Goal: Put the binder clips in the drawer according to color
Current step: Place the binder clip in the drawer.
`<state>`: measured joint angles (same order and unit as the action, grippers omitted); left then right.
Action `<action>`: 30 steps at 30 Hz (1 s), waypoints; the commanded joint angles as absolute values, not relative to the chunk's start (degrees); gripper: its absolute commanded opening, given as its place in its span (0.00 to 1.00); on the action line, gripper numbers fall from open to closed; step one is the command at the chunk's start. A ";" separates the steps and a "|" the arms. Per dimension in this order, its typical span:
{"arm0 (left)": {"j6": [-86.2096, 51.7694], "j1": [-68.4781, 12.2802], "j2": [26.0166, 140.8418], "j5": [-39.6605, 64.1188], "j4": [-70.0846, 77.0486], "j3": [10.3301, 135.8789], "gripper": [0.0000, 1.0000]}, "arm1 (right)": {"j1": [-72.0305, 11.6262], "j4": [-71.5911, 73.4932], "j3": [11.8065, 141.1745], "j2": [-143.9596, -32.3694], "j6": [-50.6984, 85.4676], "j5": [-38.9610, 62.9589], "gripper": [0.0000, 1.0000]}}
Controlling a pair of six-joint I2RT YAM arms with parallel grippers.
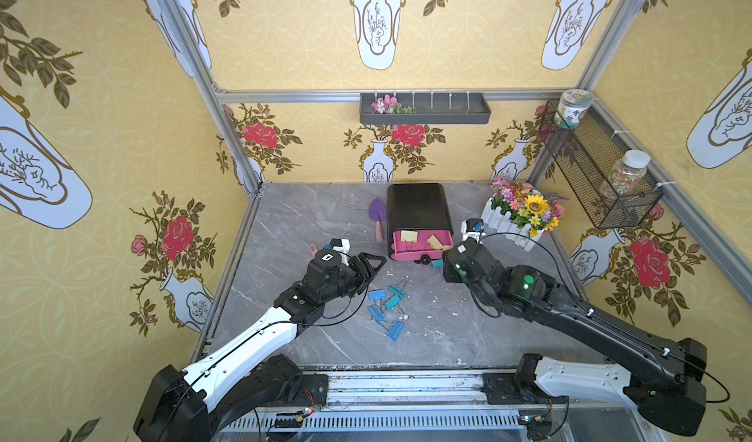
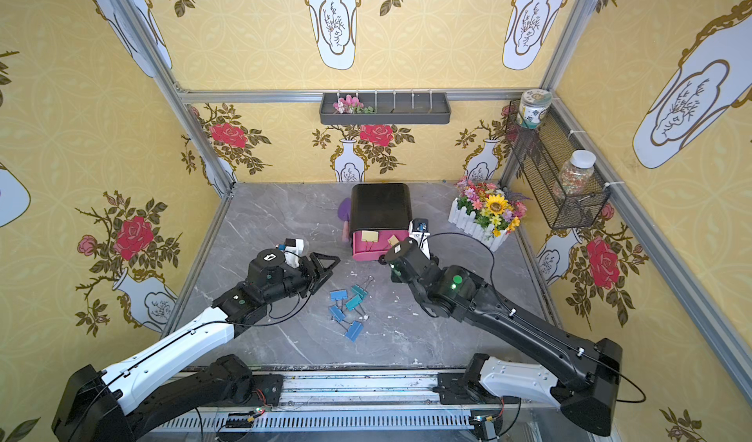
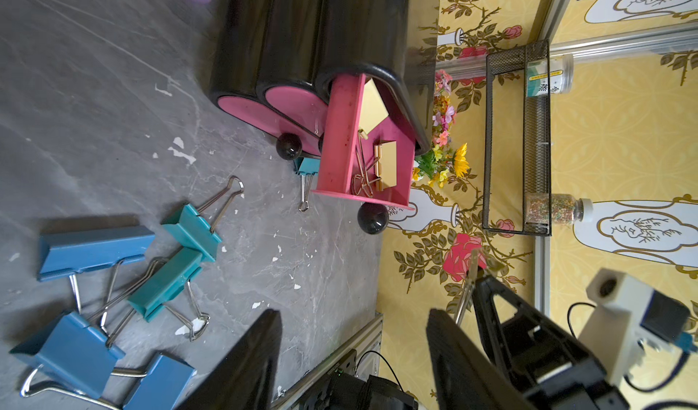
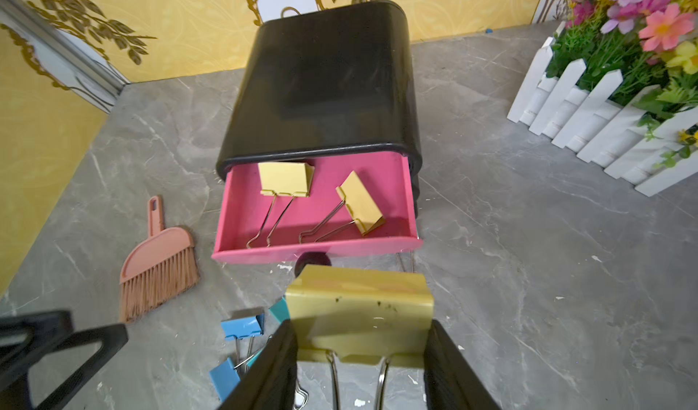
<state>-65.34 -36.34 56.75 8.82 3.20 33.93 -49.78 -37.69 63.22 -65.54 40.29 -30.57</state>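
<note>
At the top drawer (image 4: 264, 255): pulled out of the black cabinet (image 1: 419, 208); one pale yellow clip (image 4: 285, 177) and a second yellow clip (image 4: 360, 202) lie on its pink floor.
Right gripper (image 4: 360, 336): fingers clamped on a third yellow clip (image 4: 359, 302), wire handles pointing back toward the wrist; held just short of the drawer's front rim, not over it.
Left gripper (image 3: 353, 336): fingers spread, nothing between them; poised near the loose pile.
Loose pile on the table (image 1: 468, 330): three blue clips (image 1: 377, 295) and two teal clips (image 1: 396, 290), handles tangled.
Lone teal clip (image 3: 308, 164): on the table under the open drawer's front.
Lower drawers (image 3: 294, 106): both shut.
Progress (judged): yellow nearly sorted. Blue and teal are not begun, and two drawers remain to open.
</note>
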 commanded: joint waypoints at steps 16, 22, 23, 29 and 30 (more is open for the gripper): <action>-65.62 -36.21 53.35 10.18 7.10 30.76 0.68 | -41.63 -28.70 71.32 -82.02 54.75 -20.20 0.40; -65.83 -36.21 52.93 10.80 8.58 30.12 0.68 | -41.99 -29.41 71.77 -82.89 60.73 -21.94 0.37; -65.94 -36.21 52.79 10.93 8.93 29.98 0.68 | -42.15 -29.72 71.95 -82.80 61.43 -22.72 0.38; -66.09 -36.21 52.14 11.52 9.58 29.22 0.68 | -42.79 -30.50 72.12 -82.57 66.27 -26.64 0.38; -66.10 -36.21 51.96 11.60 9.58 29.11 0.68 | -42.96 -30.82 72.20 -82.74 67.58 -27.38 0.38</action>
<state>-66.04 -36.29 52.31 10.68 7.68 29.63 -42.63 -30.94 71.64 -82.76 63.20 -23.77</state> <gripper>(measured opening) 0.681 0.514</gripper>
